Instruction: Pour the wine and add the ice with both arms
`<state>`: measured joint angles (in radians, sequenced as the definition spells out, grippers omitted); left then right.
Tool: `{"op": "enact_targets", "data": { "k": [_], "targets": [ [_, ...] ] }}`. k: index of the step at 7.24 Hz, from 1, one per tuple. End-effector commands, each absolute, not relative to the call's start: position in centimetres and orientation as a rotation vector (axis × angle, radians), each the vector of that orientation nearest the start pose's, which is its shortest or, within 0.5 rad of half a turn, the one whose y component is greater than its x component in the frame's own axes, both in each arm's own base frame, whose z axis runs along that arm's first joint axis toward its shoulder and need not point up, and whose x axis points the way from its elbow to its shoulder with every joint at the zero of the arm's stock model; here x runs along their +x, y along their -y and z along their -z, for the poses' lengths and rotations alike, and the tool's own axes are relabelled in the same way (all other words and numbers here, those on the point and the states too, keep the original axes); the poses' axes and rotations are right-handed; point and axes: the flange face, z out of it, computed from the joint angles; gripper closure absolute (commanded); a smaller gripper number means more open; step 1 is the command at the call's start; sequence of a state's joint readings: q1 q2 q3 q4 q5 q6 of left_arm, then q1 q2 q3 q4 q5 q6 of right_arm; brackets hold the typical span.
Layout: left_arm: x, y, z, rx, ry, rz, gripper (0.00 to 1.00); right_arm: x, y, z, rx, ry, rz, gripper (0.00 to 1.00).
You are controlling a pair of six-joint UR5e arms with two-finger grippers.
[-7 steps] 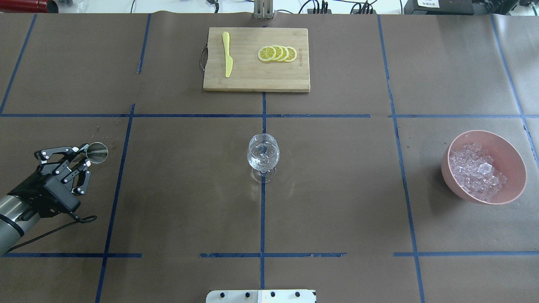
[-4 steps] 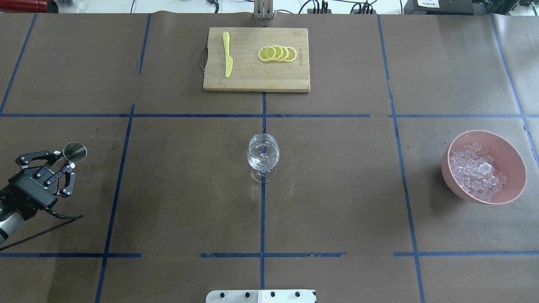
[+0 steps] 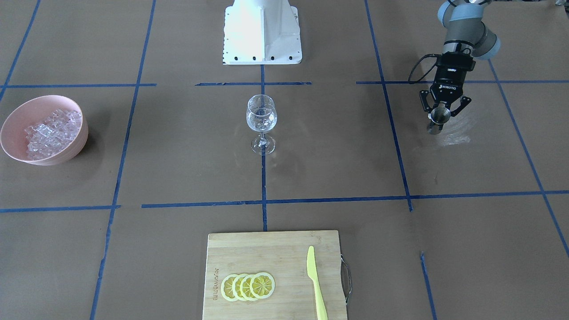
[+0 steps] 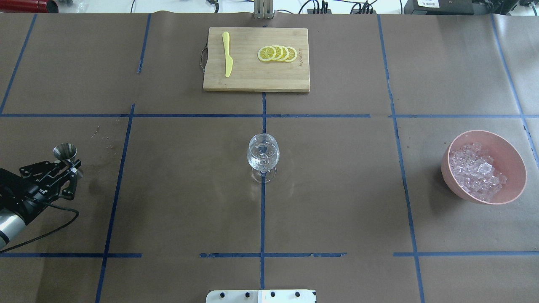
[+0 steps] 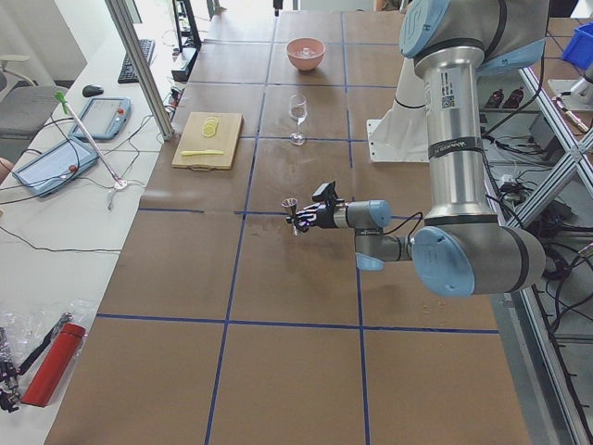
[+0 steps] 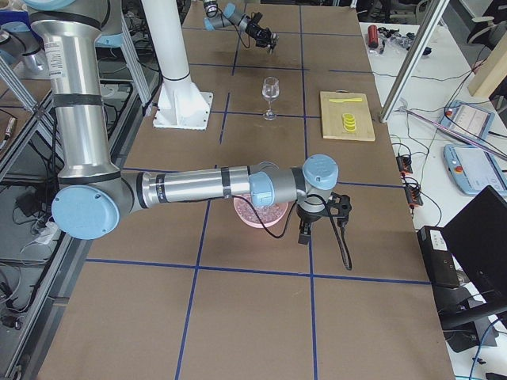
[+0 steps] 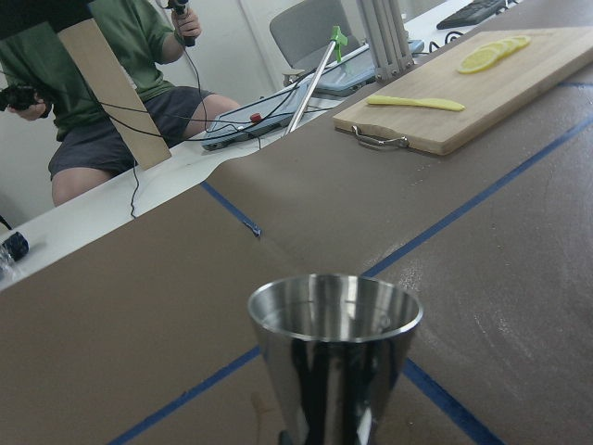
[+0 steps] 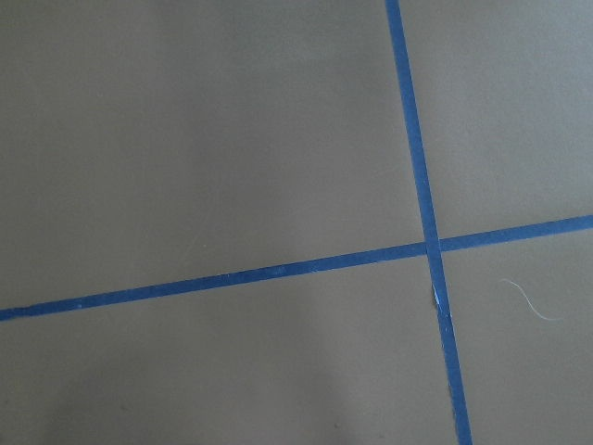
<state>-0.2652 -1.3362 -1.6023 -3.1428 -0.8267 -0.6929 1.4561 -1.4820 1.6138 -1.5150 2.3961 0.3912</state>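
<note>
Left hand [image 4: 72, 166] is far out at the left end of the surface [image 4: 337, 189], pinching a steel jigger [image 4: 64, 151] by its lower part. The jigger stands upright, mouth up, and is held fairly low. I cannot tell whether its foot touches the surface.

The glass [image 4: 262, 153] is upright in the middle, on the blue tape line, well apart from that hand, and there looks to be clear liquid in its bowl already. So the pouring looks done to me, and ice is what is left.

The ice [image 4: 476, 170] is heaped in the pink bowl [image 4: 447, 168], way over at the right end. That is the whole width of the surface away from the left hand, with the glass between them, so this one belongs to the right arm.

Right hand [image 6: 305, 229] hangs pointing down just beside the bowl, on its outer side. Only the side camera catches it, and it is spread wide. Its wrist camera shows only bare brown paper and tape. From that hand the bowl lies inward, toward the middle, and the glass is further along the same line.

Nothing stands on the run from bowl to glass. The board [image 4: 252, 75] with its lemon slices [image 4: 278, 53] and yellow knife [image 4: 227, 54] lies at the far edge, off that line. My worry is the tall, narrow glass, which a nudge at the rim could tip.
</note>
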Motion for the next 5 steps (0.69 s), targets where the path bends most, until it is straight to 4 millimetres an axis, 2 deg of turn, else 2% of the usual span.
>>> {"op": "enact_targets", "data": {
  "k": [1,2,3,5],
  "targets": [
    [31.6,29.4,-57.3,1.182,-0.822,0.135,1.00,-0.2,54.1,-58.1,-0.033,0.842,-0.181,0.00],
    [31.3,29.8,-57.3,1.209,-0.799,0.189,1.00,-0.2,54.0,-58.0,-0.031,0.843,-0.180,0.00],
    [31.0,29.9,-59.2,1.205,-0.767,0.224,1.00,-0.2,54.0,-58.0,-0.030,0.843,-0.180,0.00],
    [31.5,30.2,-58.8,1.229,-0.757,0.260,1.00,-0.2,54.0,-58.0,-0.031,0.843,-0.180,0.00]
  ]
}}
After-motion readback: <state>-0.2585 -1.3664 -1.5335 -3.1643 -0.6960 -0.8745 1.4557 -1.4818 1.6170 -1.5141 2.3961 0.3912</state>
